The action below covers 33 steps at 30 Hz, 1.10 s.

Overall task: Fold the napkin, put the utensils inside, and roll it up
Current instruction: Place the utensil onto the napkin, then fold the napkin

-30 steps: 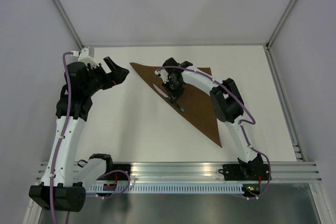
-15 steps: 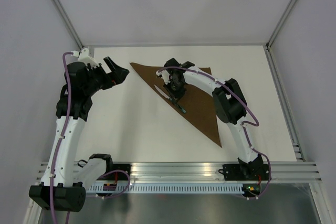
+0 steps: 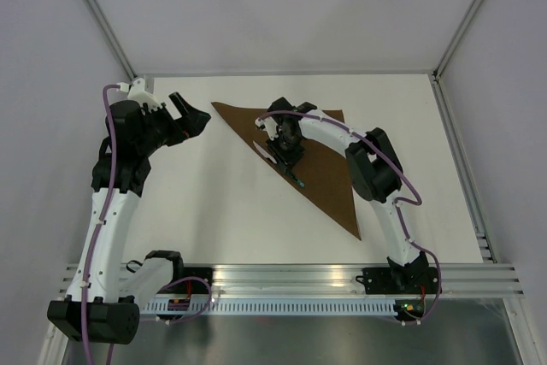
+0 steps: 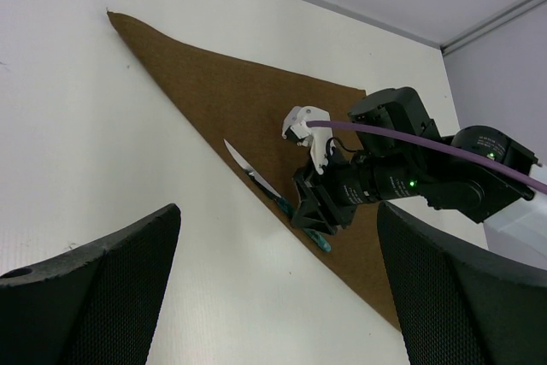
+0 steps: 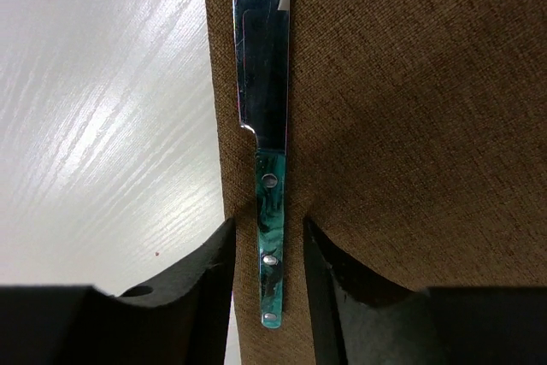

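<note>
White tabletop (image 3: 197, 211) ringed by grey walls, from overhead: the napkin (image 3: 329, 177) lies folded into a brown triangle. The knife (image 3: 261, 148) rests along its long edge, blade aimed between 10 and 11 o'clock, teal handle between 4 and 5. My right pincer (image 3: 287, 156) sits low over the handle. My left pincer (image 3: 191, 110) hangs spread as wide as it goes, holding nothing, at 9 o'clock of the napkin's far corner and apart from the cloth. From my left wrist, between my own two black fingers (image 4: 102, 288), the same line shows: silver blade up toward 10 o'clock, hugging the cloth's edge, handle end poking out beneath the right pincer toward 4. From my right wrist the knife runs straight from 12 o'clock, blade, to 6, handle, just inside the napkin's edge with bare table at 9 o'clock. My fingers (image 5: 205, 297) stand part-way open on either side of the handle, a sliver of cloth showing on each flank, so I judge nothing is gripped. The danger is in leaving: both tips press dimples into the fabric, and a lift that drifts sideways could clip the handle or drag the cloth, swinging the knife off the edge onto the table. Lying this near the edge, it could also slide out once rolling starts.
</note>
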### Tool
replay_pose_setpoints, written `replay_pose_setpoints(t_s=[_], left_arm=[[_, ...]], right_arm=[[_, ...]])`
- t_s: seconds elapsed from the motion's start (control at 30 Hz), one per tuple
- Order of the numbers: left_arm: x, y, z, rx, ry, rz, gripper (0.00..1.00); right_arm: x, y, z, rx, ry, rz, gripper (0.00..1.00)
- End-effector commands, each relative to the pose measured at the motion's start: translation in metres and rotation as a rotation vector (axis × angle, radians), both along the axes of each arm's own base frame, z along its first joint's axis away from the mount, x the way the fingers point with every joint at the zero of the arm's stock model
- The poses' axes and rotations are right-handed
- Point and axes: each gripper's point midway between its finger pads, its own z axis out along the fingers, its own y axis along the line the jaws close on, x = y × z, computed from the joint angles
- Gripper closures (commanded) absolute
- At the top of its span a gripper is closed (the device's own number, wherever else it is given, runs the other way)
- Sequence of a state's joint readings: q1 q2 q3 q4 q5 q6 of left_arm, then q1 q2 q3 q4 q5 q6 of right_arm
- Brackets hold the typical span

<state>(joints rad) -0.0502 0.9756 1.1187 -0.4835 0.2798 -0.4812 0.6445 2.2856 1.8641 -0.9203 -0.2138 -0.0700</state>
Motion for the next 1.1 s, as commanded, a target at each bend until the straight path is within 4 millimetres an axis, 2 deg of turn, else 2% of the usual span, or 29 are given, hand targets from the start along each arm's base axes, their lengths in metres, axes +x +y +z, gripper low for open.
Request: replay_pose_setpoints(t_s=[0.0, 0.13, 0.17, 0.2, 0.23, 0.27, 0.3, 0.33, 0.37, 0.4, 0.43, 0.47, 0.5, 0.53, 0.57, 0.6, 0.63, 0.67, 0.7, 0.73, 0.77, 0.8, 0.83, 0.87, 0.9, 0.93, 0.97, 1.0, 1.07], left_arm=[[0.0, -0.001, -0.004, 0.035, -0.009, -0.032, 0.0], [-0.001, -0.008, -0.001, 0.036, -0.033, -0.079, 0.0], [-0.002, -0.019, 0.008, 0.028, -0.115, -0.152, 0.0], [-0.002, -0.019, 0.008, 0.028, -0.116, -0.153, 0.0], [-0.006, -0.023, 0.009, 0.024, -0.144, -0.173, 0.0], [-0.007, -0.034, 0.018, 0.029, -0.2, -0.204, 0.0], [-0.009, -0.042, 0.02, 0.042, -0.227, -0.226, 0.0], [-0.005, -0.044, 0.021, 0.076, -0.248, -0.185, 0.0], [-0.015, -0.075, 0.023, 0.115, -0.287, -0.262, 0.0], [-0.017, -0.088, 0.023, 0.146, -0.311, -0.274, 0.0], [-0.013, -0.091, 0.023, 0.187, -0.33, -0.229, 0.0], [-0.024, -0.119, 0.013, 0.228, -0.346, -0.299, 0.0], [-0.025, -0.131, 0.019, 0.229, -0.397, -0.301, 0.0], [-0.025, -0.136, 0.001, 0.271, -0.39, -0.283, 0.0], [-0.04, -0.161, -0.012, 0.32, -0.417, -0.362, 0.0], [-0.042, -0.177, 0.001, 0.295, -0.511, -0.359, 0.0], [-0.046, -0.182, -0.026, 0.354, -0.508, -0.353, 0.01], [-0.066, -0.205, -0.028, 0.394, -0.584, -0.425, 0.01], [-0.07, -0.223, -0.036, 0.404, -0.62, -0.44, 0.0], [-0.074, -0.23, -0.05, 0.439, -0.623, -0.448, 0.0], [-0.088, -0.249, -0.062, 0.479, -0.645, -0.507, 0.01], [-0.093, -0.264, -0.086, 0.538, -0.633, -0.555, 0.01], [-0.096, -0.272, -0.09, 0.576, -0.68, -0.553, 0.01], [-0.115, -0.288, -0.098, 0.596, -0.721, -0.607, 0.02], [-0.122, -0.299, -0.119, 0.643, -0.74, -0.64, 0.02], [-0.135, -0.308, -0.12, 0.66, -0.808, -0.654, 0.02], [-0.139, -0.313, -0.124, 0.67, -0.828, -0.654, 0.02], [-0.142, -0.321, -0.144, 0.711, -0.821, -0.688, 0.02], [-0.155, -0.335, -0.156, 0.726, -0.85, -0.737, 0.03]], right_arm=[[0.008, -0.005, 0.039, 0.016, -0.048, -0.07, 0.57], [0.017, -0.002, 0.06, 0.08, -0.057, -0.082, 0.46], [0.029, -0.003, 0.091, 0.155, -0.102, -0.099, 0.44], [0.034, -0.007, 0.092, 0.161, -0.111, -0.111, 0.44], [0.038, -0.008, 0.103, 0.201, -0.118, -0.123, 0.43], [0.043, -0.014, 0.11, 0.226, -0.127, -0.143, 0.44], [0.06, -0.03, 0.129, 0.274, -0.173, -0.184, 0.43], [0.065, -0.037, 0.138, 0.32, -0.161, -0.238, 0.43], [0.067, -0.046, 0.142, 0.367, -0.141, -0.259, 0.44], [0.083, -0.072, 0.157, 0.404, -0.181, -0.322, 0.44], [0.087, -0.084, 0.162, 0.416, -0.195, -0.344, 0.44], [0.088, -0.099, 0.159, 0.411, -0.196, -0.37, 0.44], [0.098, -0.123, 0.172, 0.415, -0.259, -0.409, 0.44], [0.099, -0.135, 0.175, 0.416, -0.277, -0.431, 0.44], [0.095, -0.147, 0.179, 0.415, -0.296, -0.442, 0.44], [0.1, -0.166, 0.184, 0.423, -0.323, -0.473, 0.44], [0.099, -0.172, 0.186, 0.429, -0.332, -0.483, 0.43], [0.096, -0.18, 0.187, 0.433, -0.336, -0.497, 0.43], [0.099, -0.193, 0.189, 0.456, -0.343, -0.526, 0.43], [0.099, -0.199, 0.189, 0.461, -0.343, -0.539, 0.43], [0.099, -0.206, 0.189, 0.462, -0.346, -0.553, 0.43], [0.1, -0.212, 0.189, 0.465, -0.35, -0.569, 0.43], [0.102, -0.225, 0.19, 0.463, -0.358, -0.596, 0.43], [0.103, -0.233, 0.189, 0.461, -0.361, -0.611, 0.43], [0.103, -0.236, 0.189, 0.461, -0.365, -0.619, 0.44], [0.102, -0.237, 0.186, 0.463, -0.359, -0.624, 0.44], [0.102, -0.242, 0.187, 0.463, -0.365, -0.631, 0.44], [0.102, -0.241, 0.187, 0.464, -0.367, -0.632, 0.44], [0.102, -0.244, 0.188, 0.457, -0.378, -0.637, 0.44]])
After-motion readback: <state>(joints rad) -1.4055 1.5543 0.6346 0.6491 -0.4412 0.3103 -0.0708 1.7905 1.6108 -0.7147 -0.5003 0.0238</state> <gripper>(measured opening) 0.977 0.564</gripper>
